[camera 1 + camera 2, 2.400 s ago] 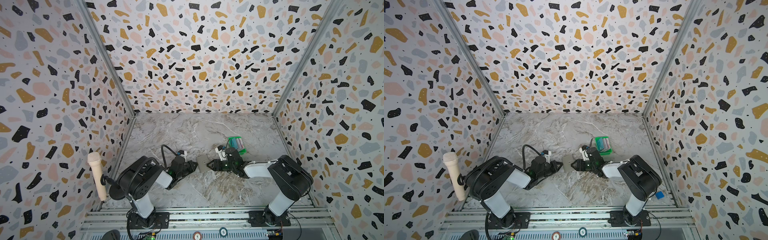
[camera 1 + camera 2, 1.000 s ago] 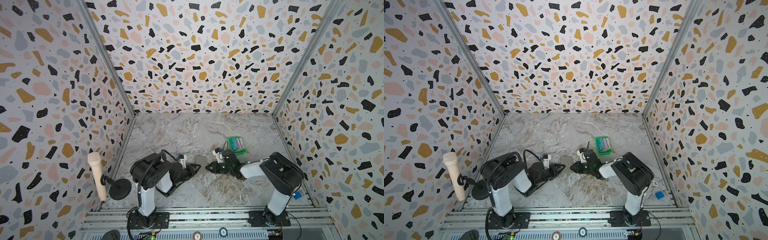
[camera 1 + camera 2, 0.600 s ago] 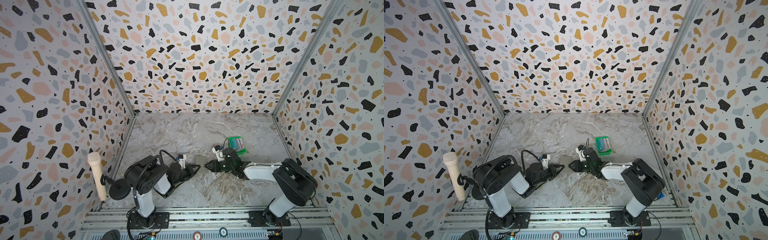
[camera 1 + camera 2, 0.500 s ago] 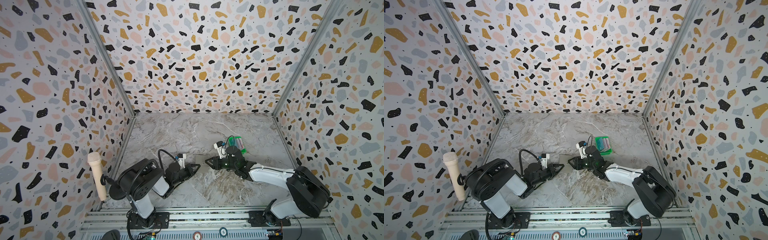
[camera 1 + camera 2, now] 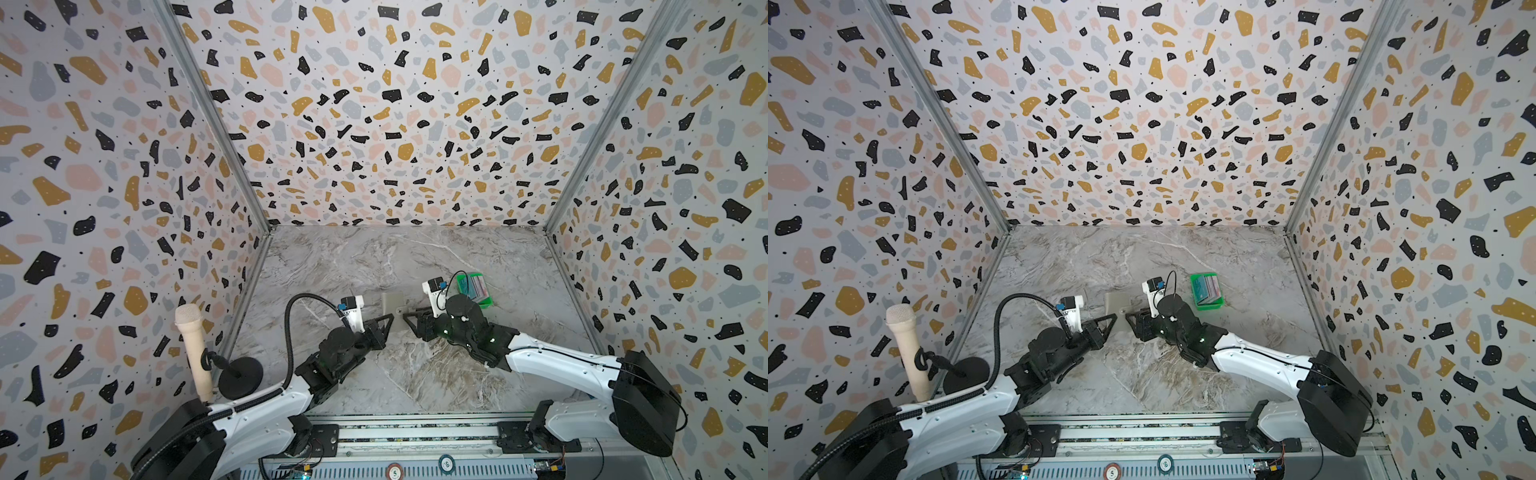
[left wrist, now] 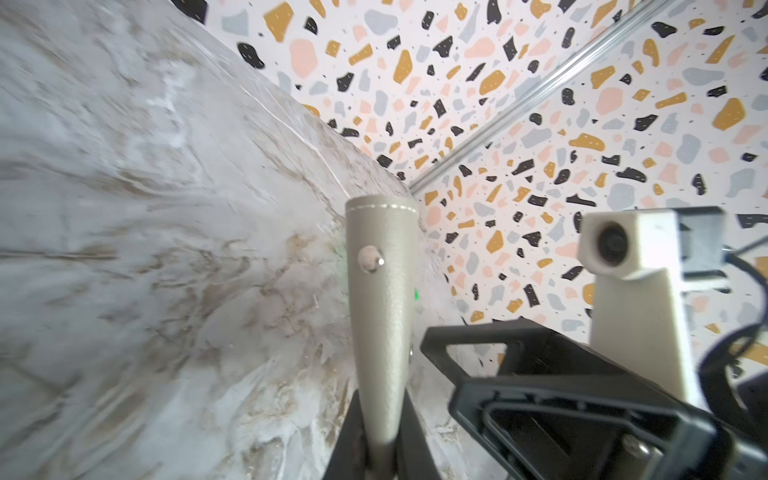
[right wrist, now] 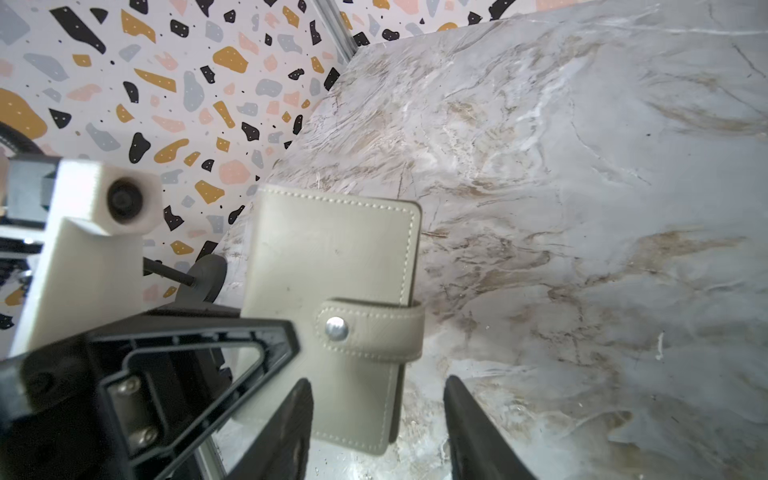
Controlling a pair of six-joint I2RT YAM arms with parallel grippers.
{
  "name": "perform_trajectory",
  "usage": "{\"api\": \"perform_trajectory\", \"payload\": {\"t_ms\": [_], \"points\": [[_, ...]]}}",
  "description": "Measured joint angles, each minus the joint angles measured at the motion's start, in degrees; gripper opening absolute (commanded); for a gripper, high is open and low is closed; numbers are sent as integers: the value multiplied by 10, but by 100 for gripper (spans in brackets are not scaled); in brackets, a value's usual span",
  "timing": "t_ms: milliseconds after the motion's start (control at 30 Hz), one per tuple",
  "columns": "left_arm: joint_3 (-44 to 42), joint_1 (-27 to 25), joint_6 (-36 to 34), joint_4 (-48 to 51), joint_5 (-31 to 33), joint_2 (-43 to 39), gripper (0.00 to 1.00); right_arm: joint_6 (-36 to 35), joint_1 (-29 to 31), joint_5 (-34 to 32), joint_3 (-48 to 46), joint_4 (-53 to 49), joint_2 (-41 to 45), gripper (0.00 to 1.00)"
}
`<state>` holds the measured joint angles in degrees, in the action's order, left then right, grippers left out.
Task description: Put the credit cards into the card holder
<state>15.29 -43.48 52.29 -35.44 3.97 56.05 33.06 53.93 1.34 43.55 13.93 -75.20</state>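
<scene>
From where I stand the two arms meet well above the middle of the table (image 5: 415, 374). The left gripper (image 5: 388, 319) is clamped on the near end of the holder (image 5: 392, 301), pinching it across its faces. Its wrist view shows the holder (image 6: 382, 291) edge-on, running straight out from the closed jaws. The right gripper (image 5: 409, 316) sits just beside it with its jaws apart, one on either side of the holder's near end, gripping nothing.

The holder's long axis runs from the grippers away toward the back wall. The face with the snap (image 7: 336, 328) is turned toward the right arm's camera, and the strap (image 7: 374, 328) wraps round one long edge. The holder hangs well above the table.

Farther back and to the right, well apart from both arms, the cards (image 5: 476, 286) stand bunched in the green tray (image 5: 482, 304).

As I read it, nothing is done yet: the holder is snapped shut and no card is out of the tray. Left to do: pop the snap, fold the holder open, then fetch and slot each card
</scene>
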Motion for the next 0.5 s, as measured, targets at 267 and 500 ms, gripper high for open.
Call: {"api": "perform_trajectory", "payload": {"t_ms": [267,500], "points": [[0,0,-26,52,26,-17,0,-4,30,-12,52,11,-20,54],[0,-1,-31,58,26,-34,0,3,32,-19,83,4,-70,52]]}}
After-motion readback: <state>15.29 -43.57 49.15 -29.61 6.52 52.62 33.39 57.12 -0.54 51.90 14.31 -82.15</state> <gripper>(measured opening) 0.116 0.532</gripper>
